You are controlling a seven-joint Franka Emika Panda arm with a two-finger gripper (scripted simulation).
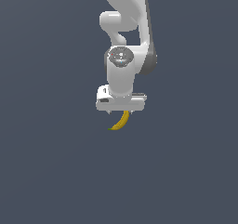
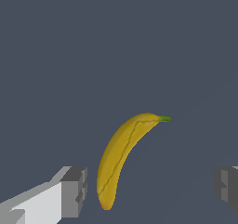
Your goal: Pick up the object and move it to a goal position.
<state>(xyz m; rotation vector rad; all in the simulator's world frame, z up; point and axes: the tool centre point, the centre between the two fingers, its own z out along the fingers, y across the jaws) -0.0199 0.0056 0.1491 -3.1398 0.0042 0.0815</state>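
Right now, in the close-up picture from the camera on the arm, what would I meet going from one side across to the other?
One grey-tipped finger → the yellow banana, its green stem tip pointing onward → open dark floor → the other finger at the far edge.

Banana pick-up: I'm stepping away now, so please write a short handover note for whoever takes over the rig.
Gripper: open, fingers wide apart, holding nothing.
Banana: lies on the flat dark surface between the fingers, nearer one than the other, touching neither; in the exterior view its stem end pokes out below the hand.
Done: arm positioned over the banana.
Left: lower the hand, close, lift, carry to the goal; no goal marker is visible.
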